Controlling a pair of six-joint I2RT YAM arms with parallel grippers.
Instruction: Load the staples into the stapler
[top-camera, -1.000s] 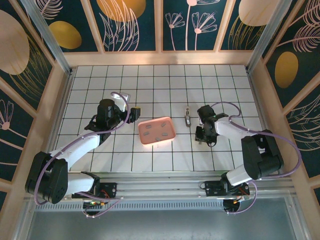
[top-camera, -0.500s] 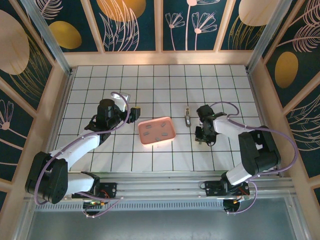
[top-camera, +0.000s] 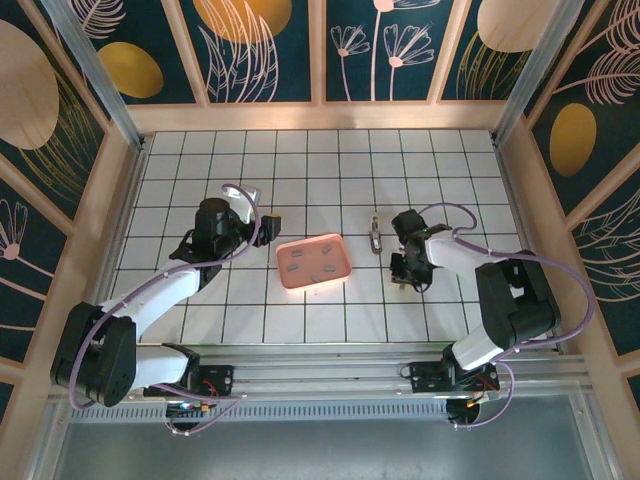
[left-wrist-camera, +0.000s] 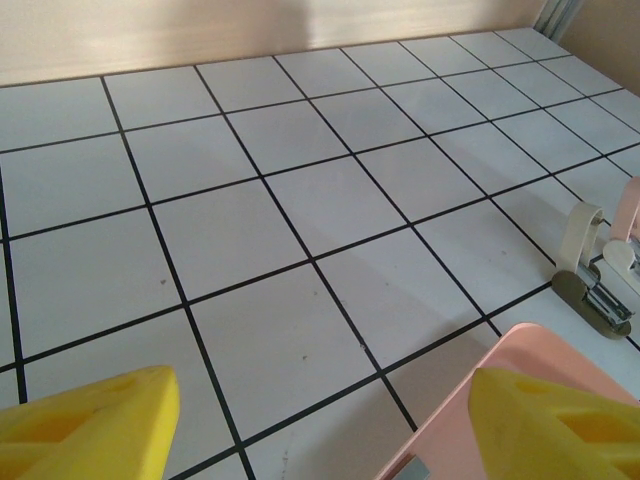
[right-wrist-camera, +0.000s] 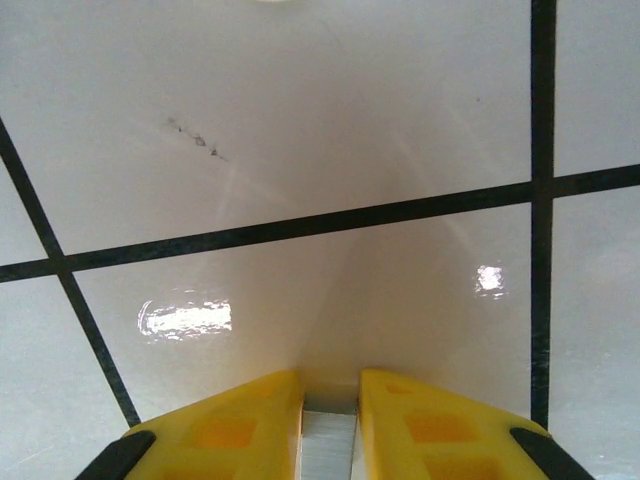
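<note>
In the right wrist view my right gripper (right-wrist-camera: 330, 386) points straight down at a white tile, its yellow fingers part open around a thin grey strip of staples (right-wrist-camera: 328, 440). From above, that gripper (top-camera: 401, 276) hangs just right of the small grey stapler (top-camera: 373, 236), which lies on the tiles. More staples (top-camera: 312, 262) lie in the pink tray (top-camera: 342, 270). My left gripper (top-camera: 268, 229) stands open at the tray's far left corner. Its own camera shows its jaws (left-wrist-camera: 320, 405) wide apart over bare tile, the tray's corner (left-wrist-camera: 520, 352) by the right finger, and the stapler (left-wrist-camera: 592, 290) with its top lifted.
Wooden walls (top-camera: 320, 117) with aluminium posts enclose the tiled floor (top-camera: 330, 170) on three sides. A metal rail (top-camera: 320, 372) with both arm bases runs along the near edge.
My right gripper's fingers have drawn closer together on the staple strip and the wrist has dropped slightly. The left arm has not moved.
</note>
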